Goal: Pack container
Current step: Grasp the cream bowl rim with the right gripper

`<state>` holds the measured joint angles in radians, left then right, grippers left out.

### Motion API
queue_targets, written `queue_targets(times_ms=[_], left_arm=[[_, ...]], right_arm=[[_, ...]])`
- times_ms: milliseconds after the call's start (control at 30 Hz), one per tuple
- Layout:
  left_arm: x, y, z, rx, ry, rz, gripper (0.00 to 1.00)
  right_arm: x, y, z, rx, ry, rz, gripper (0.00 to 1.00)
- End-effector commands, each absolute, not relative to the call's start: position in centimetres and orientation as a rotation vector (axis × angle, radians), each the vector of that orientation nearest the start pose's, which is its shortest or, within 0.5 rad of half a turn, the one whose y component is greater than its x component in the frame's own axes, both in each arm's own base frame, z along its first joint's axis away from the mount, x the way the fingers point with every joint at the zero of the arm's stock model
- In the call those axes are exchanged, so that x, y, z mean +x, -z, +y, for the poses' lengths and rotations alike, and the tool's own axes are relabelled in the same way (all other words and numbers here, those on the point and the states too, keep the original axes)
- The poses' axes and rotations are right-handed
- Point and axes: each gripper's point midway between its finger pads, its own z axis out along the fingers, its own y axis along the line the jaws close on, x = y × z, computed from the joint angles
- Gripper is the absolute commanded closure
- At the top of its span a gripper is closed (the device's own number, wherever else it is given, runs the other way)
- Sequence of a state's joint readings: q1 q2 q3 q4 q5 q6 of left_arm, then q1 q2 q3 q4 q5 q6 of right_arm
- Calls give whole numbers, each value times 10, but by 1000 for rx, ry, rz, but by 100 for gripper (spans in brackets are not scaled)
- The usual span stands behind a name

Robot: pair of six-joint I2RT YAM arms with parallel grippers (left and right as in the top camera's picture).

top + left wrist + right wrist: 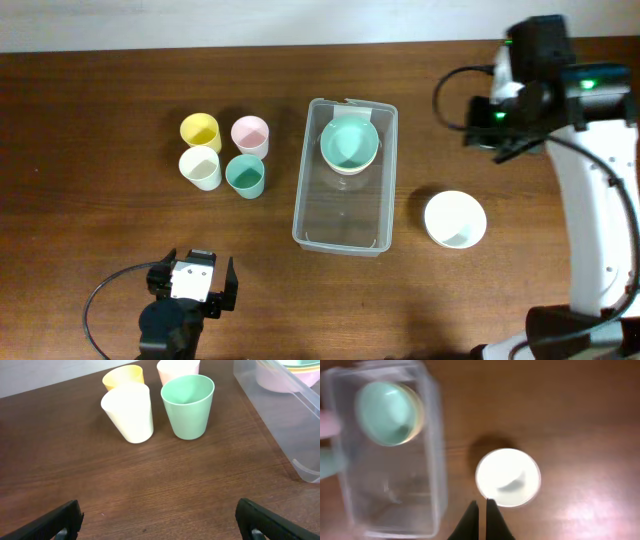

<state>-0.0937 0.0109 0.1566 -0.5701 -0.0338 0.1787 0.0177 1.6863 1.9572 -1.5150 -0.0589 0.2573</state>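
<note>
The clear rectangular container (342, 215) stands mid-table, with a stack of pastel bowls, teal on top (350, 145), at its far end. It also shows in the left wrist view (280, 425) and the right wrist view (439, 460). A white bowl (455, 220) sits on the table to its right, and shows in the right wrist view (507, 477). My left gripper (160, 520) is open and empty, low at the front left (195, 290). My right gripper (481, 510) is shut and empty, held high above the table behind the white bowl.
Four cups stand left of the container: yellow (200, 130), pink (250, 135), white (200, 167) and green (245, 176). The white cup (130, 412) and green cup (187, 405) are ahead of my left gripper. The right arm (520, 90) is over the back right.
</note>
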Motion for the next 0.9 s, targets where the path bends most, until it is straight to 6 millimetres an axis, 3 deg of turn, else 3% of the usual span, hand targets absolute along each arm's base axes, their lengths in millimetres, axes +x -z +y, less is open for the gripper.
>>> queue_targets(times_ms=[0, 67, 100, 200, 400, 467, 567, 667, 733, 800, 867], left_arm=[[214, -110, -14, 238, -82, 1977, 0], [214, -110, -14, 238, -82, 1977, 0], [214, -110, -14, 238, -82, 1977, 0], [214, -110, -14, 238, -82, 1977, 0], [214, -110, -14, 238, -82, 1977, 0], [214, -110, -14, 238, -82, 1977, 0], [214, -110, -14, 238, -82, 1977, 0], [214, -110, -14, 238, -82, 1977, 0], [214, -110, -14, 238, -82, 1977, 0], [214, -110, -14, 238, -82, 1977, 0], [214, -110, -14, 238, -82, 1977, 0]], right_arm=[[339, -236, -32, 593, -98, 2861, 96], [327, -205, -57, 736, -98, 2905, 96], [324, -196, -59, 766, -123, 2919, 96], [321, -162, -54, 710, -274, 2964, 91], [299, -105, -48, 749, -287, 3050, 85], [290, -82, -43, 758, -314, 3072, 60], [284, -55, -38, 760, -349, 3068, 52], [278, -30, -29, 790, -414, 3042, 52], [277, -21, -28, 842, -413, 3021, 60], [278, -13, -25, 902, -446, 2985, 76], [285, -11, -18, 896, -525, 2945, 77]])
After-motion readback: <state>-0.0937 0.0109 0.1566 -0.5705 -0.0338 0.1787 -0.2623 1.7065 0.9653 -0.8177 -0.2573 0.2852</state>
